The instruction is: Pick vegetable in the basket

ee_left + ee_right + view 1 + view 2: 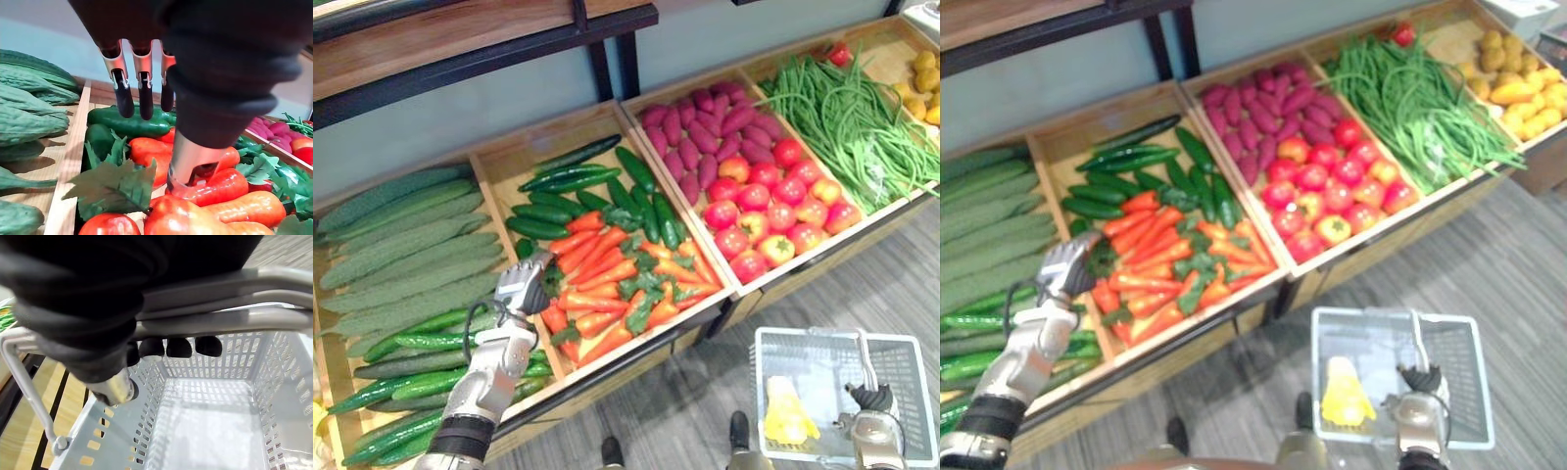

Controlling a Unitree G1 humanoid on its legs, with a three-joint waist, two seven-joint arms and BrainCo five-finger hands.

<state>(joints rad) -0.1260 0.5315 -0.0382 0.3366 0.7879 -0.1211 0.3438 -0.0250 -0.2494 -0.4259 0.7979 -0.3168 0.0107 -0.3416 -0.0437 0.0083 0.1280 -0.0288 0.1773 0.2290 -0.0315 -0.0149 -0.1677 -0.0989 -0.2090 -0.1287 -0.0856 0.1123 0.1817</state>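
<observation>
So the left hand [524,287] is hanging over the near-left corner of the carrot bin, right by the wooden divider [494,225]. In its wrist view the fingers [145,98] are straight and spread away from the thumb [195,161], with nothing in the grasp. The thumb tip sits right down at one carrot [220,188], though I can't tell if it's actually touching. The carrots [607,284] are piled loosely on top of each other with green leaves [117,186] tangled in, and dark cucumbers [607,186] lie just beyond them. My take: pick one carrot on top of the heap. Come down so the fingers land on its far side and the thumb on the near side, and close across the thick middle, not the tapered tip. Grab a leaf and it'll probably slip, so stay clear of those. Lift straight up so the neighbours don't roll. The right hand [874,403] is wrapped tight around the handle [220,318] of the grey basket [822,335], low on the right and well apart from the bin. A yellow item [788,411] is already inside. The carry across is long, so a firm hold matters.
</observation>
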